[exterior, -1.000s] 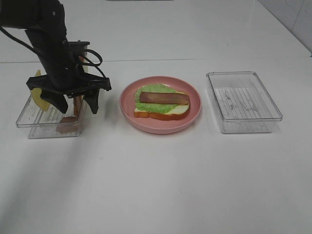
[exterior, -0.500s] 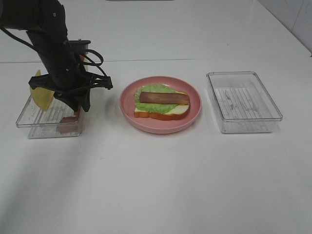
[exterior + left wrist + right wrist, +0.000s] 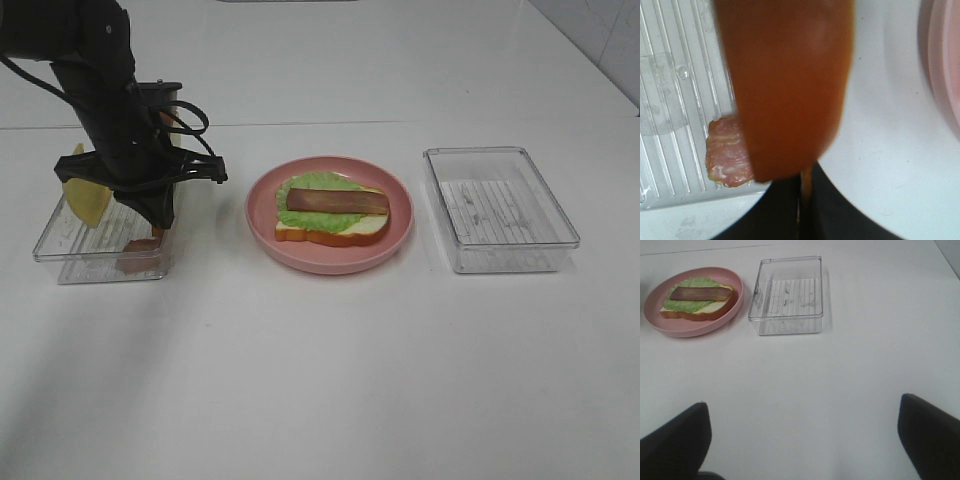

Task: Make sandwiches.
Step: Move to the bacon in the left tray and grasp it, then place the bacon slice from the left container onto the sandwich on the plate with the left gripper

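Observation:
The sandwich stack point(image 3: 332, 211) lies on the pink plate point(image 3: 398, 242): one white bread slice with orange-brown crust, a green lettuce leaf point(image 3: 318, 183) and a brown meat strip point(image 3: 337, 202). It also shows in the right wrist view point(image 3: 697, 300). My left gripper point(image 3: 155, 214) hangs over the left clear container point(image 3: 70, 245) and is shut on another brown meat strip point(image 3: 790, 85), seen close and blurred in the left wrist view. A yellow cheese slice point(image 3: 83, 196) leans in that container. A second bread slice is not in view. My right gripper point(image 3: 805, 440) is open and empty over bare table.
A pink meat piece point(image 3: 727, 157) lies on the left container's ribbed floor. An empty clear container point(image 3: 498, 208) stands right of the plate and also shows in the right wrist view point(image 3: 787, 295). The plate's rim point(image 3: 945, 65) is close to my left gripper.
My left gripper's jaws, spread wide over the container a second ago, have closed on the meat strip. The plate and the right container have not moved.

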Tool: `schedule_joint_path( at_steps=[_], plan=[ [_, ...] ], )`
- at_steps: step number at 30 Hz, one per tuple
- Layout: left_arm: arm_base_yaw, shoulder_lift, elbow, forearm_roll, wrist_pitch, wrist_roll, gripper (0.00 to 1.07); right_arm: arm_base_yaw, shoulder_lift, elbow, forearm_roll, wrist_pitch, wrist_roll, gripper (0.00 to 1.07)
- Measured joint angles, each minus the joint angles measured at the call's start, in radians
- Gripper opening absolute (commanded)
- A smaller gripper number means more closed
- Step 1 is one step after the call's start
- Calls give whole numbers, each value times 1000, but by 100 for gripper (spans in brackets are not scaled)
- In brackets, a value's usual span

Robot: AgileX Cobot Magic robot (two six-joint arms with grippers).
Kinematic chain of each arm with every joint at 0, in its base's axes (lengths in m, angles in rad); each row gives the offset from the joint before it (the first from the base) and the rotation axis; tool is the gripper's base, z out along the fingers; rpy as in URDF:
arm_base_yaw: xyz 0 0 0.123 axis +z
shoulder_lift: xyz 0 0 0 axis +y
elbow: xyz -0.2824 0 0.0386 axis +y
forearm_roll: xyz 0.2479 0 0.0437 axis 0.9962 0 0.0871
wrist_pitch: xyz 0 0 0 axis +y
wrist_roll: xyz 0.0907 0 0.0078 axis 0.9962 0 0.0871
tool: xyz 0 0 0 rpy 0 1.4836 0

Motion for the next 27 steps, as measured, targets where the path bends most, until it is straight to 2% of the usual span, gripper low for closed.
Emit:
schedule_joint_path(
  at_steps=[7, 15, 27],
  plan=[
    [0, -1, 0, 1, 0, 0, 0, 0, 0, 0, 0, 0, 0, 94],
    [-1, -28, 0, 25, 11, -42, 0, 0, 0, 0, 0, 0, 0, 94],
    [-2, -97, 0, 29, 56, -45, 0, 0, 0, 0, 0, 0, 0, 94]
  ],
)
